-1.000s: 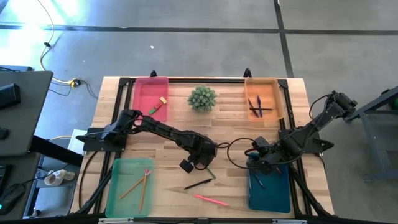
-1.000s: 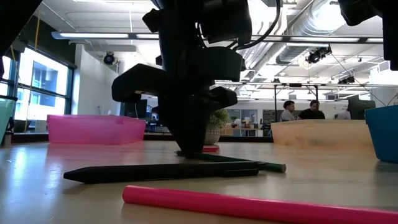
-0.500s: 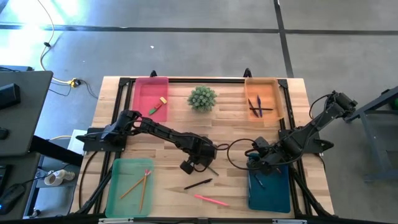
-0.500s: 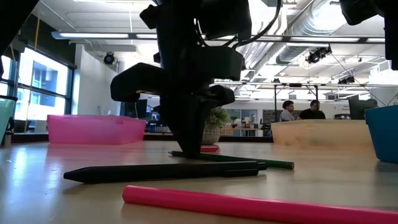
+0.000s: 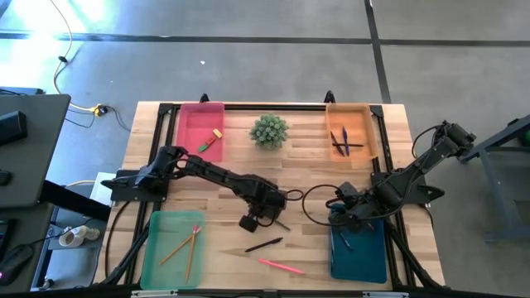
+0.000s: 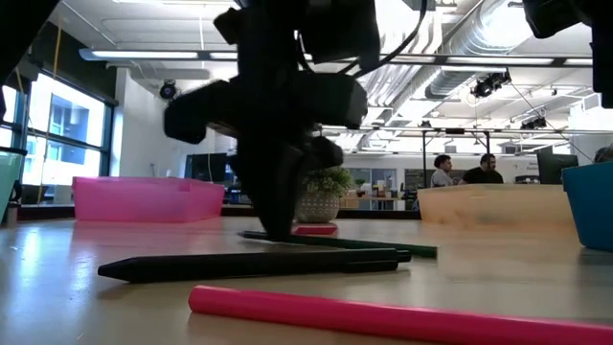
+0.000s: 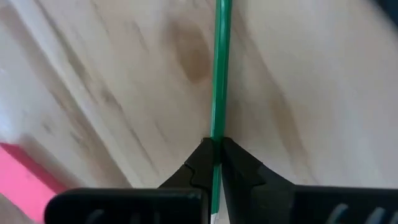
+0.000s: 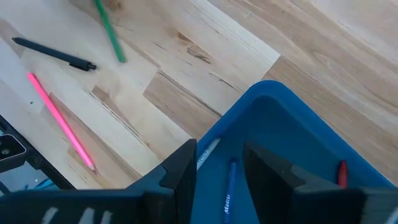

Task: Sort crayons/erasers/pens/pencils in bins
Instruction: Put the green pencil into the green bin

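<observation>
A: We begin at the left. The light green bin holds orange pencils, and the pink bin behind it holds small erasers. What of the left gripper?

B: We find its fingers narrowed on the dark green pencil near one end, at mid-table. Against the frames from a second ago, the pencil has swung: in the low view its far tip pointed further right before, and the gripper body above it has tilted. We judge the grip has taken and the lift is starting, though the pencil still lies low along the table.

A: And ahead of that gripper?

B: A black pen and a pink pencil lie loose near the front edge, untouched and unmoved across all three moments.

A: The right side?

B: The orange bin holds dark pens. The right gripper waits over the near rim of the blue bin, its fingers apart and empty; crayons lie inside. It has not shifted.

A: Meaning for the task?

B: We judge it well advanced: three items remain on the table, the green pencil is in hand and belongs in the light green bin.
</observation>
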You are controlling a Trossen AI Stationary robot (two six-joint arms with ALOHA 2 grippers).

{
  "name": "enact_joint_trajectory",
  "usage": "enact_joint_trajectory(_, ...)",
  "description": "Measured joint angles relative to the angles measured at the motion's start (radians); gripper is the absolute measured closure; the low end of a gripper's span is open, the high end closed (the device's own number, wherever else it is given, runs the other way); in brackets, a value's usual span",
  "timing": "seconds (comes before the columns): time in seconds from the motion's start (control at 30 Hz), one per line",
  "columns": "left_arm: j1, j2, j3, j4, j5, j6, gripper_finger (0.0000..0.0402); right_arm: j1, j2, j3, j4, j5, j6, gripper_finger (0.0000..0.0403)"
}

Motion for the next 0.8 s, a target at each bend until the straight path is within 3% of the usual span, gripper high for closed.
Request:
enact_joint_trajectory(0.43,-0.003,-0.152,-0.054,-0.029,0.006,-0.122,0.0398,-0.001,0.0,0.0,0.052,0.022,-0.053,0.0281)
enact_joint_trajectory(0.8,-0.027,-0.439,-0.316,0.047,-0.023,-0.375,0.0401,-0.083,0.0,0.0,0.198,0.039,-0.268,0.0281)
